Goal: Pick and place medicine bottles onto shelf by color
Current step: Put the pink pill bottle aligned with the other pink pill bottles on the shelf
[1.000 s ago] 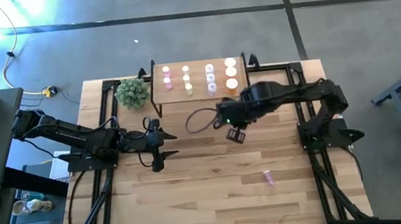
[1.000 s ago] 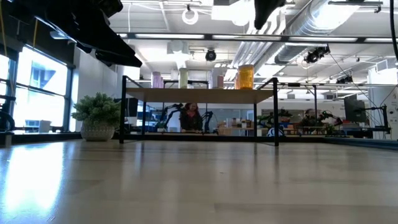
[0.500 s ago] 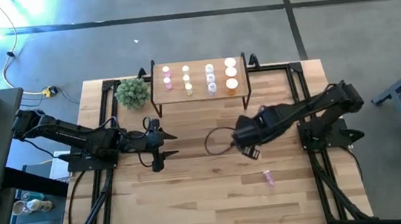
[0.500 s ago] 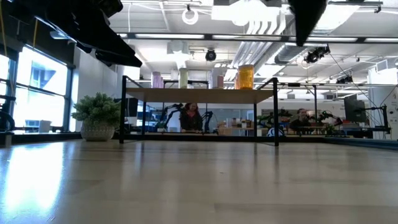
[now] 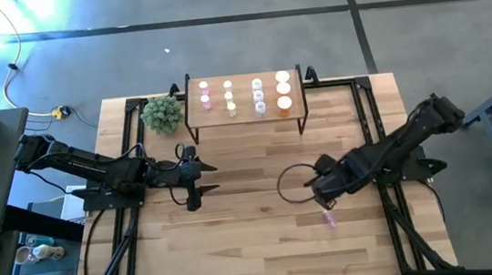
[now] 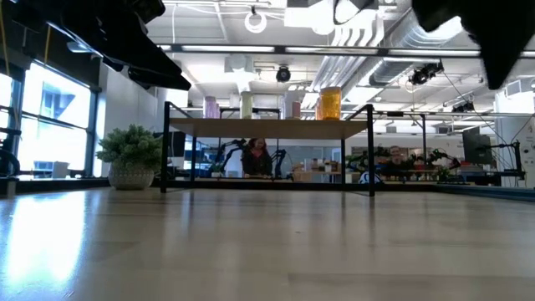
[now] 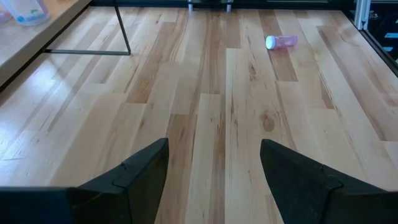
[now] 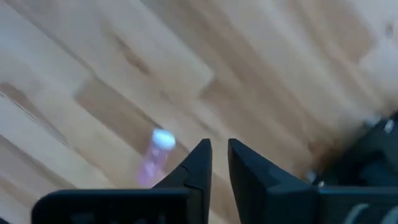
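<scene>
right claw (image 5: 324, 202): over the surface (image 5: 256, 237), just above the pink bottle (image 5: 330, 218), fingers nearly together, holding nothing
pink bottle: lying on its side, right-front area, well apart from the shelf (image 5: 245, 110)
shelf: eleven bottles standing
left claw (image 5: 203, 178): wide, hovering left of centre

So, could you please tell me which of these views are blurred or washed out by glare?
Right wrist view: motion-blurred, the pink bottle a soft smear on streaked wood. High view: the bottles on the shelf glow overexposed, and blue-white glare washes the floor at upper left. Low view: bright ceiling lights, arms in silhouette. Left wrist view: sharp and evenly lit.
</scene>
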`<state>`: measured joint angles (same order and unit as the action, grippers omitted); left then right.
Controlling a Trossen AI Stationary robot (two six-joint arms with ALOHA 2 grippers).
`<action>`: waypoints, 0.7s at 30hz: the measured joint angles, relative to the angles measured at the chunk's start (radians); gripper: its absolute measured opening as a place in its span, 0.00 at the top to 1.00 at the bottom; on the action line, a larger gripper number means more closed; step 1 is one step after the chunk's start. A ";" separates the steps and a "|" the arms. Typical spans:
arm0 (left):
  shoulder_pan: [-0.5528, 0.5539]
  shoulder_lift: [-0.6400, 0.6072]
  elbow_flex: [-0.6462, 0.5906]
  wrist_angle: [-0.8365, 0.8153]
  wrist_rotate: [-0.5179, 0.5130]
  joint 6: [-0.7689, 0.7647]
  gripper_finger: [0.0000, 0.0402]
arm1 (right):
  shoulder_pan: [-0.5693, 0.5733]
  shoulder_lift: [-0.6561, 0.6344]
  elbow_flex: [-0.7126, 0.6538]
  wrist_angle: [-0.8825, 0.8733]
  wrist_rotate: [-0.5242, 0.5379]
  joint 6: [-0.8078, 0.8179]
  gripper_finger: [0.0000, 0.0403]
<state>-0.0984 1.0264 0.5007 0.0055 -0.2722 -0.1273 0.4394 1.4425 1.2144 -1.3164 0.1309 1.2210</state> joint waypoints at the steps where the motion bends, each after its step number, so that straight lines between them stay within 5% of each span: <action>1: 0.000 0.000 0.000 0.000 0.000 0.000 0.39 | 0.012 0.000 -0.017 0.003 -0.022 0.020 0.88; 15: 0.000 0.000 0.000 0.000 0.000 0.000 0.39 | 0.176 0.000 -0.239 0.321 -0.114 0.205 0.54; 21: 0.000 0.000 0.000 0.000 0.000 -0.003 0.39 | 0.197 0.000 -0.323 0.482 -0.114 0.341 0.48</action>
<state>-0.0985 1.0261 0.5007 0.0055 -0.2722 -0.1302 0.6367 1.4422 0.8912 -0.8348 0.0168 1.5619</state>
